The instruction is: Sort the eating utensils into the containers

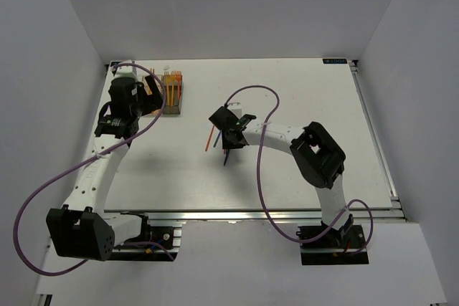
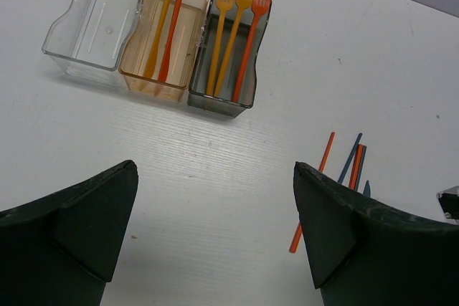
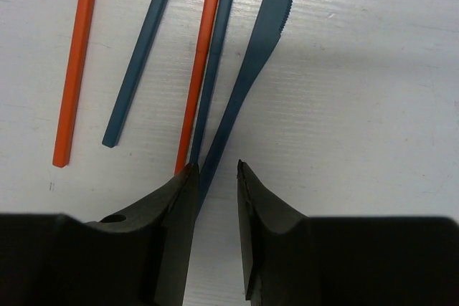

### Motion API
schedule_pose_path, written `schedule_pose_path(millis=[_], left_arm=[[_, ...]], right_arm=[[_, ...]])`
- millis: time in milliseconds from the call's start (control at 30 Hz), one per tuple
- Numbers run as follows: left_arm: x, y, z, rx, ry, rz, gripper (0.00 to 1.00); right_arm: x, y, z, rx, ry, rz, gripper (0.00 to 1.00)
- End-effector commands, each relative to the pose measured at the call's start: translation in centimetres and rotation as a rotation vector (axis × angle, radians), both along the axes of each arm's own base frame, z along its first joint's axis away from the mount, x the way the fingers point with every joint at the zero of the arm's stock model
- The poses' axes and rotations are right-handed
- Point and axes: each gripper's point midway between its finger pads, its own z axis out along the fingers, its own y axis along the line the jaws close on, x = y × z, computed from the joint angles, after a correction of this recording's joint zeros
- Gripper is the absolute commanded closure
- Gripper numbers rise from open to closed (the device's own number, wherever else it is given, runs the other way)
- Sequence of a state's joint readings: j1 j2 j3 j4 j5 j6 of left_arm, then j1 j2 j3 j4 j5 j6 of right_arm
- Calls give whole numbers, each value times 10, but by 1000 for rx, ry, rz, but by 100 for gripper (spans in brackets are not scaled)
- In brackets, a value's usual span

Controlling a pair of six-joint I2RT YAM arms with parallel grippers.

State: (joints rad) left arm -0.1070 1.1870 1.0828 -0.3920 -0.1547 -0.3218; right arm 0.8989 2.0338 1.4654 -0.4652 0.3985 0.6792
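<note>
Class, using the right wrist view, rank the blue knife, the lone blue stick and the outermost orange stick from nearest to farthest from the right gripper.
1. The blue knife: its handle runs into the gap between the right gripper fingers.
2. The lone blue stick: further left.
3. The outermost orange stick: far left.

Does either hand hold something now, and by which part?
Nothing is gripped yet. The right hand straddles the blue knife's handle end, a gap showing; the left hand is open and empty.
</note>
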Motion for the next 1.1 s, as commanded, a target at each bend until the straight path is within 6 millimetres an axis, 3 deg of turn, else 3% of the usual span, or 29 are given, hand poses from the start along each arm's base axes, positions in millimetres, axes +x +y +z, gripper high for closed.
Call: schedule_pose_path(millis=[0, 367, 567, 633, 700, 800, 900, 933, 1033, 1067], left_arm=[[-2, 0, 14, 10, -32, -1, 2], [-2, -1, 14, 19, -32, -4, 2], [-2, -5, 14, 14, -25, -25, 2], [-2, -8, 14, 7, -21, -38, 2], [-2, -14, 15, 0, -19, -65, 2], [-3, -28, 16, -32, -24, -126, 2], [-4, -54, 14, -120, -17, -231, 2], [-5, -62, 12, -153, -12, -259, 2], [-12, -96, -2, -310, 20, -389, 2], [-27, -115, -16, -413, 58, -446, 2]], right_arm=[[4, -1, -7, -14, -18, -29, 66], [3, -14, -31, -26, 33, -49, 69], [-6, -26, -31, 19, 55, -73, 82], [-11, -34, -34, 21, 64, -82, 100], [-14, -45, -38, 8, 75, -93, 100], [-15, -55, -23, 38, 59, -92, 100], [-11, -52, 5, 112, -11, -37, 100], [-10, -53, 23, 148, -53, -13, 100], [-10, -54, 60, 254, -128, 37, 100], [-14, -52, 69, 281, -144, 72, 100]])
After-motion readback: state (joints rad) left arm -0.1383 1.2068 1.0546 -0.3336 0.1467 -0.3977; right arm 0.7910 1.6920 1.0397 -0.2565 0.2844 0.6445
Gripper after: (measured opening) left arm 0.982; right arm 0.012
